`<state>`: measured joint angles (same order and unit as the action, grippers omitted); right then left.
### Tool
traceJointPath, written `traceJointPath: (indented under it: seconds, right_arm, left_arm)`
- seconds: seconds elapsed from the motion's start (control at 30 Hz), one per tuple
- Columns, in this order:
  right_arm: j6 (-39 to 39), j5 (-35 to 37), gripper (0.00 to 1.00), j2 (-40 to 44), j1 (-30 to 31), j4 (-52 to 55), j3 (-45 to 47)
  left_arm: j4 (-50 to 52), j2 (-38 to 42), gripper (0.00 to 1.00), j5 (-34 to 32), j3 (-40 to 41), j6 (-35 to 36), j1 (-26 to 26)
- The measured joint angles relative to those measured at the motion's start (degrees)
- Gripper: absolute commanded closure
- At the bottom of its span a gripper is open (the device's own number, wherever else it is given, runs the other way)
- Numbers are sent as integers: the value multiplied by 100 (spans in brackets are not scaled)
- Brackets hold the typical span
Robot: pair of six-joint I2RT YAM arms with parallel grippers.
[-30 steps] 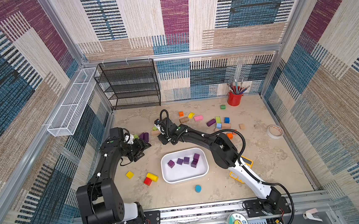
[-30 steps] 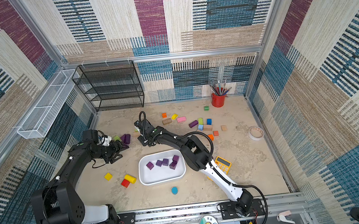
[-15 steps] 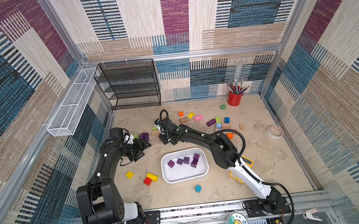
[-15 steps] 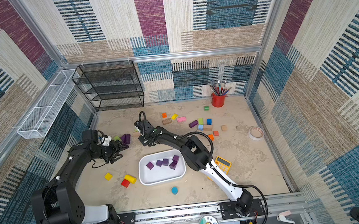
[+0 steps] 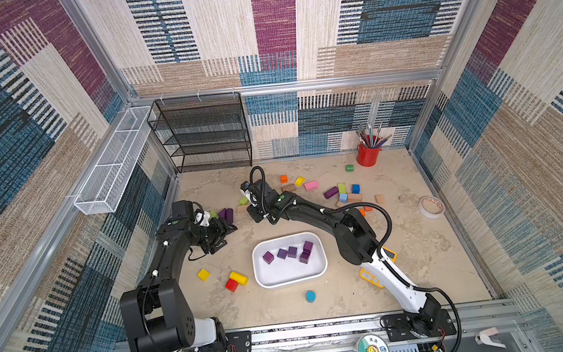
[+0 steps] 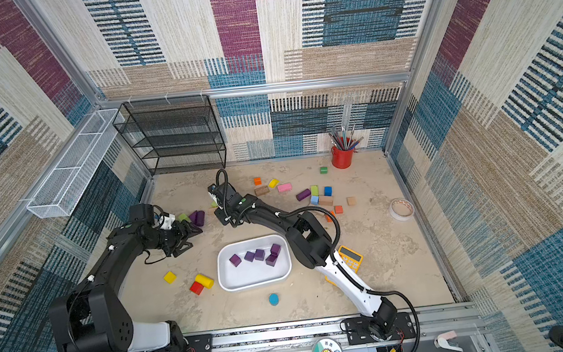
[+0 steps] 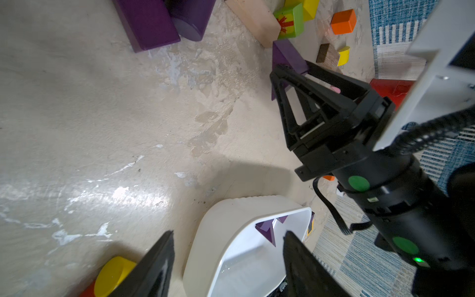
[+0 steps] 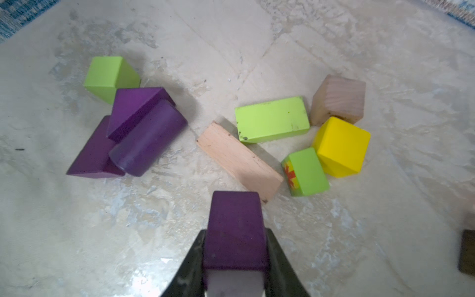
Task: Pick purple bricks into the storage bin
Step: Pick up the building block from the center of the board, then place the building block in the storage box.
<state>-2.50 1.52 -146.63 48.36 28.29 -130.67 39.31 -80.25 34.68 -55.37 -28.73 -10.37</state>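
And that's the grip: the purple brick [image 8: 235, 218] is now pinched between the jaws of the right end effector [image 8: 235, 239], which stood apart around it a second ago and have just closed on its two side faces. It sits just beyond the far wall of the storage bin [image 5: 289, 274], toward the bin's left end. From the left wrist view it looks to be just off the worktop [image 5: 416, 242], already lifted a little. Five purple bricks [image 5: 292, 251] lie in the bin already, so this one would be the sixth. Farther out from the bin on that same side, a purple cluster [image 8: 133, 133] of three pieces lies piled together with a green cube [image 8: 110, 77] against it, and one more purple bar [image 5: 331, 192] lies well beyond the bin's far right corner among the mixed colours. The left end effector [image 5: 226, 237] hangs just off the bin's far left corner, jaws apart and empty. So the picking is done for this brick and the job turns to carrying: my read is a further lift clear of the beige plank [image 8: 239, 162] just beside it, then a short swing back over the bin's far wall before letting go
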Motion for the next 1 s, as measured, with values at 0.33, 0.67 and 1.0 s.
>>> traceJointPath:
  seconds: [0.33,0.67,1.0]
  right_arm:
    - [0,0,71,404,0,-15,216]
    - [0,0,72,970,0,-151,743]
    - [-7,20,72,1891,0,-411,1971]
  left_arm:
    - [-2,-44,31,0,0,-4,0]
    - [-2,-52,31,2,0,-20,-9]
    - [-4,-50,31,17,0,-61,-9]
